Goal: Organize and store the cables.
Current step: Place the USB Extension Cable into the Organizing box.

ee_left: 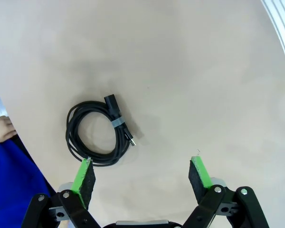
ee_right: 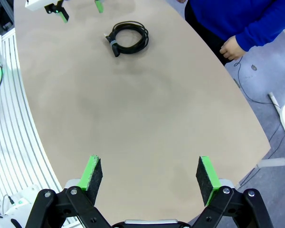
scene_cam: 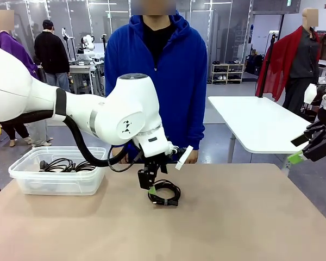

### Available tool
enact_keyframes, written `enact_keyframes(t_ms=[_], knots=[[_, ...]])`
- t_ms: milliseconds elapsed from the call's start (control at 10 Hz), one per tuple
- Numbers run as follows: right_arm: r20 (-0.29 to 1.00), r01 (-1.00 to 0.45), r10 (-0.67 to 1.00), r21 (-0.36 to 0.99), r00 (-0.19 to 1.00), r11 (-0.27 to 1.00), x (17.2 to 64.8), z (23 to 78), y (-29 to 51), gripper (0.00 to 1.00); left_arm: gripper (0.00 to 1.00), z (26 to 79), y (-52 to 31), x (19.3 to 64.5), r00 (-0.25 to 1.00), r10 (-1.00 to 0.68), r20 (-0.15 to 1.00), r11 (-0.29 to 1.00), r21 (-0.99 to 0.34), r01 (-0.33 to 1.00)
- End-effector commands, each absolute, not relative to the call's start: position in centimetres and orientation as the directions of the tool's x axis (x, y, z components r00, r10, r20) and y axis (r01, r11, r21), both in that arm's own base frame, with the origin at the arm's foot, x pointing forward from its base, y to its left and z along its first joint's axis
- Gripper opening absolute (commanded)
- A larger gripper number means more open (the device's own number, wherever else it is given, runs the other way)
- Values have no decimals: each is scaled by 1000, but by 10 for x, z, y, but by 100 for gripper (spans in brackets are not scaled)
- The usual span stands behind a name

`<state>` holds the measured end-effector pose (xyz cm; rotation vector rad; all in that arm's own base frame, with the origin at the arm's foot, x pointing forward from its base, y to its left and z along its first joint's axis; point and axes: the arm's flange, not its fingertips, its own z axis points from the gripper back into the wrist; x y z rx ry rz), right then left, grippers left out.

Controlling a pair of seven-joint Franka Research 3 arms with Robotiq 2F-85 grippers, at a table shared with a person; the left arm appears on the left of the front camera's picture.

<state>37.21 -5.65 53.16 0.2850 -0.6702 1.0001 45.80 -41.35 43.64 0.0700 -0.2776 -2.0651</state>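
Note:
One cable (scene_cam: 164,193), a thin black cord wound into a round coil with a grey tie, lies on the tan table near the far edge. My left gripper (scene_cam: 155,185) hangs open just over it. In the left wrist view the coil (ee_left: 97,133) lies off to one side, its near edge at the tip of one green pad (ee_left: 84,178), and the gripper (ee_left: 141,179) has bare table between its pads. More cables (scene_cam: 65,165) lie in a clear plastic bin (scene_cam: 27,182). My right gripper (scene_cam: 300,149) hovers open and holding nothing off the table's right end; from the right wrist view (ee_right: 149,178) the coil (ee_right: 128,40) is far off.
A person in a blue hoodie stands at the far edge, one hand (ee_right: 232,47) by the table's rim. The bin sits at the far left of the table. A white table (scene_cam: 261,122) stands behind at the right. Bare tabletop stretches across the near half.

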Motion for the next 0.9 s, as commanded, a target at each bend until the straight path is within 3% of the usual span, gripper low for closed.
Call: enact_keyframes(t_ms=[0, 200, 800], knots=[[645, -847, 676, -83, 357, 525, 373, 531, -56, 100, 100, 431, -417, 464, -492, -868, 67, -467, 223, 856], [645, -847, 676, -83, 357, 525, 373, 531, -56, 100, 100, 416, -416, 473, -385, -919, 84, -365, 182, 913], [645, -847, 676, -83, 357, 525, 373, 531, -56, 100, 100, 407, -429, 493, -358, -921, 155, -334, 158, 929]])
